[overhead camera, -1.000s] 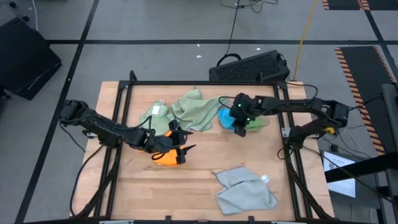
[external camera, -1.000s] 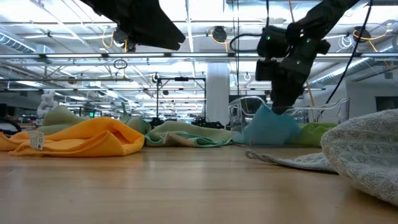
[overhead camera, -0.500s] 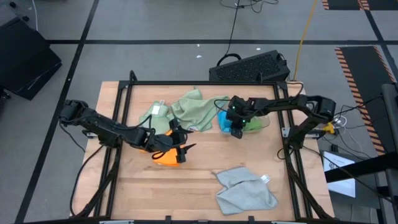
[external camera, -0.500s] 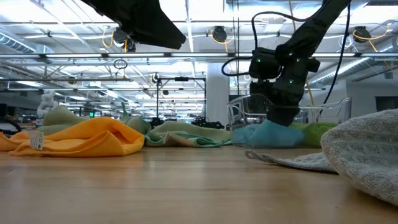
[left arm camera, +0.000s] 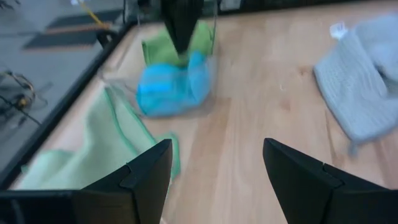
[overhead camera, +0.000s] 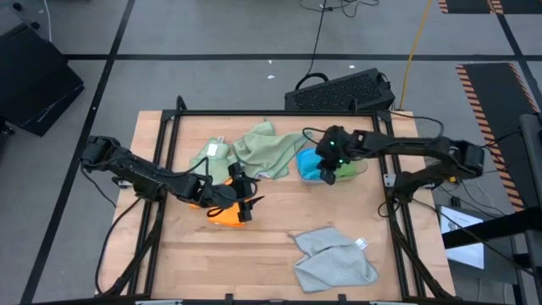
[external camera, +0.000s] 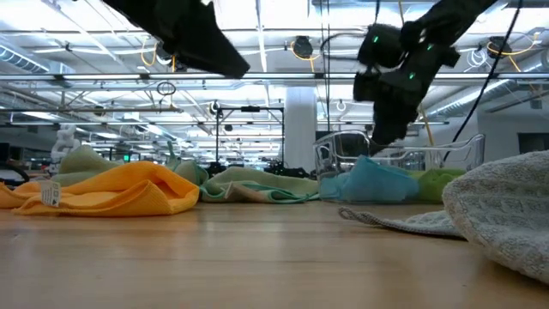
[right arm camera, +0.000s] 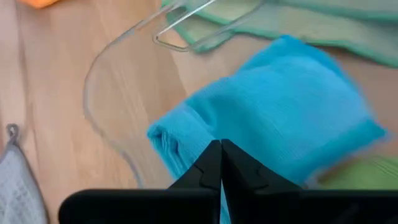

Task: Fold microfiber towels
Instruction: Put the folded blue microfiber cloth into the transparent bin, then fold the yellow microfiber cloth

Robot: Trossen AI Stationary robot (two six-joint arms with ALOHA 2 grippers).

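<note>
At right centre of the high view we see the right gripper (overhead camera: 327, 172) pinched shut and empty above the folded bright blue microfiber towel (overhead camera: 312, 164). The left gripper (overhead camera: 248, 203), fingers spread, hovers over the crumpled orange towel (overhead camera: 227, 214). Its white label (external camera: 50, 196) is unreadable.

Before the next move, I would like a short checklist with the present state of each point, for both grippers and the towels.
1. Right gripper shut: ok, fingers pressed together above the blue towel.
2. Right gripper holds something: cannot tell; no cloth shows between the tips.
3. Blue towel in the clear tray: ok, beside the bright green towel.
4. Left gripper open: ok, nothing between its fingers.
5. Left gripper over the orange towel: ok in the high view.
6. Grey towel folded: not ok, it lies crumpled.
</note>
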